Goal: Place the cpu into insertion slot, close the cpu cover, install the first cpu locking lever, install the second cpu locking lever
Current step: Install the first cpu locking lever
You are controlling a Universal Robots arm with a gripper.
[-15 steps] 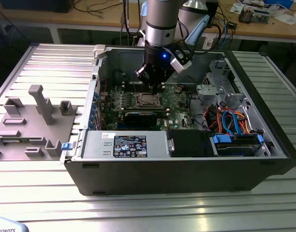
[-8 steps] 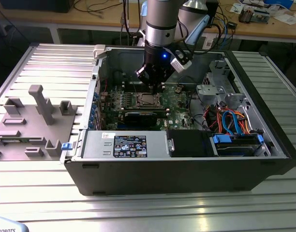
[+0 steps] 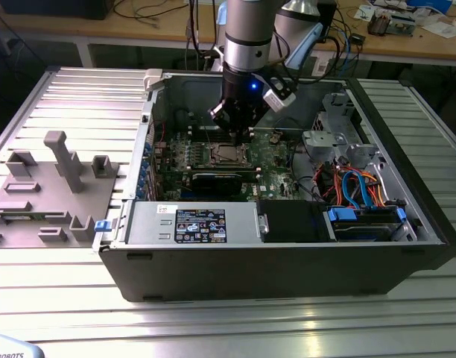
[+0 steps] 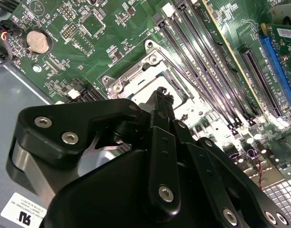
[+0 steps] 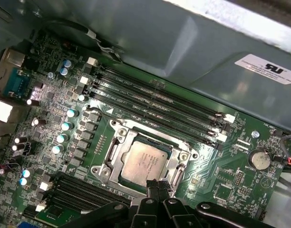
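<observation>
**A:** Where's your cpu sitting right now?

**B:** The cpu lies flat in the socket on the green motherboard, pale tan-silver face up. In the first wrist view there's faint print on it, too small for you to make out. The cpu cover looks to be down around it, its silvery frame bordering the chip and the centre open. You can't tell whether the locking levers are latched.

**A:** And your gripper?

**B:** The gripper hangs just beside the socket's edge. Its black fingertips are pinched narrow, practically together, and you can see nothing between them. In the second wrist view the gripper points at the same cover. In the exterior view it reaches down into the open computer case.

**A:** Any labels you can see?

**B:** A few:
- A white sticker with black print sits on the grey case wall.
- A black-and-white label sits on the power supply.
- There's white silkscreen lettering across the board near the coin cell.

The case sits on a ribbed metal table, with a grey fixture at the exterior view's left
</observation>
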